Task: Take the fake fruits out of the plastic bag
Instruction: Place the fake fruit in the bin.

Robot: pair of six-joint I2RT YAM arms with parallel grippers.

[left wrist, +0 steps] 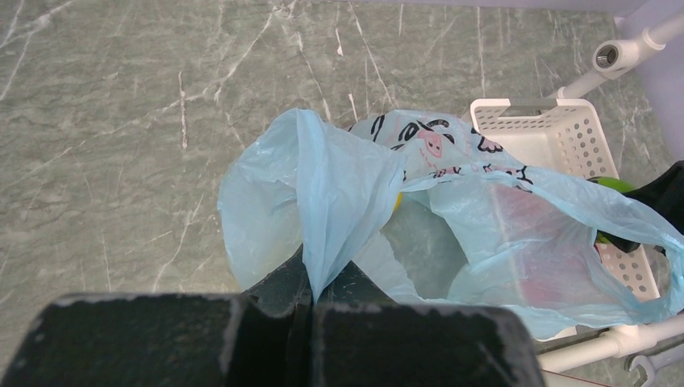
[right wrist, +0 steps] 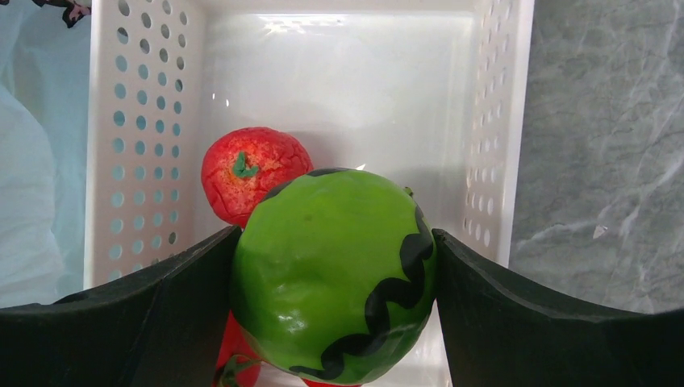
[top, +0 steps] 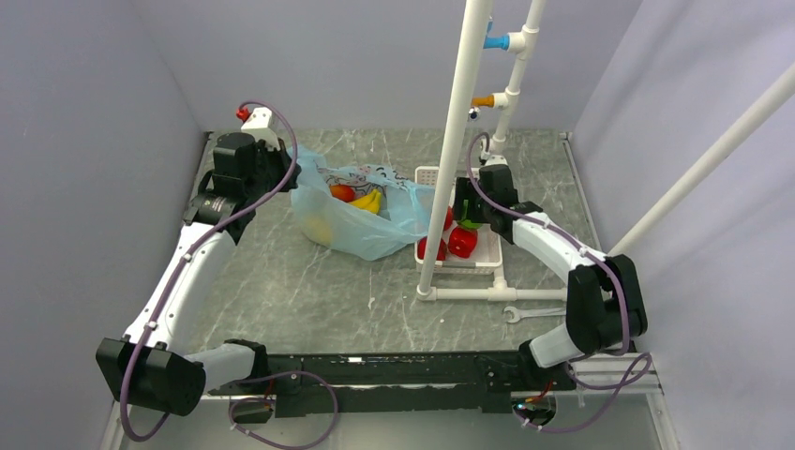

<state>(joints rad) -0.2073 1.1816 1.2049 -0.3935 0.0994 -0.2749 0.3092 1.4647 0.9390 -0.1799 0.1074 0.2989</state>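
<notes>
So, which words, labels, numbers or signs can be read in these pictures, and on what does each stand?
None can be read.
The bag bears dark printed marks and a pink figure near its rim, but they are crumpled and too blurred to read as letters.
The basket, the green fruit and the red fruit show no text.

quick count from the top view: one light-blue plastic bag [top: 361, 234], one white basket [top: 427, 174], and one wrench [top: 525, 314] on the tabletop at 5 o'clock from the basket. fruits: one green striped piece [right wrist: 335, 274], one yellow banana bunch [top: 370, 201], and one red-orange piece [top: 342, 192] at its 9 o'clock. red pieces [top: 462, 241] in the basket: two for sure, maybe a third hidden behind the white pole [top: 450, 159].
</notes>
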